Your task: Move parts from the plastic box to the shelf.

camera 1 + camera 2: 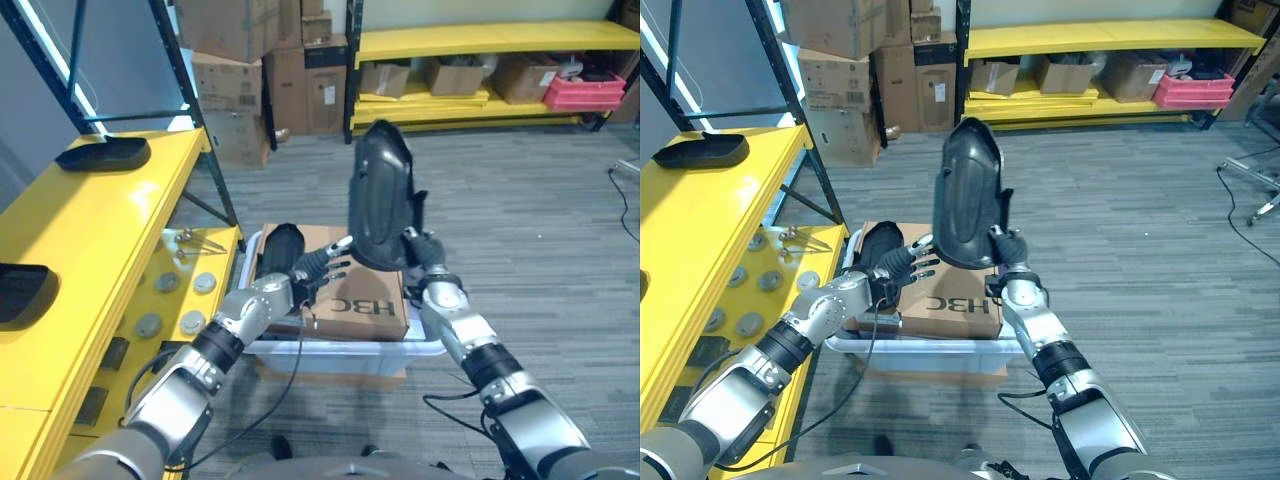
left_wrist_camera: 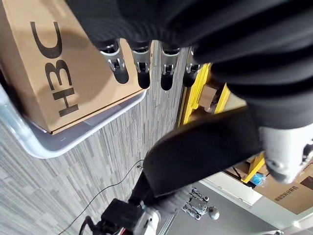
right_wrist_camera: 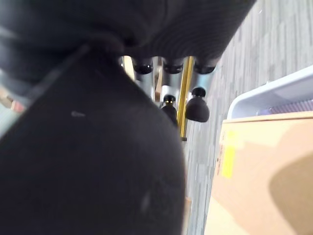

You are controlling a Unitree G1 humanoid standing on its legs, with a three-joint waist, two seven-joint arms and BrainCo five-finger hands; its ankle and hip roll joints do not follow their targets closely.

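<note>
Black part [image 1: 381, 195] gripped upright in my right hand [image 1: 424, 250] above plastic box [image 1: 330, 350]; left hand [image 1: 318, 270] open over cardboard box [image 1: 350, 295].

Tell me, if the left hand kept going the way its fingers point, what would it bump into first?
Probably the black part held up by the right hand; the left hand points toward its lower edge above the cardboard box, though depth is unclear.

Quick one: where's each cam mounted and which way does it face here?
Left eye: on the head, looking down; both arms, right hand holding the black part upright over the plastic box, yellow shelf alongside.
Right eye: beside it, same scene.
Left wrist: along the left hand, straight fingers above the cardboard box.
Right wrist: against the black part, fingers curled round it.
Both wrist views share the cardboard box.
</note>
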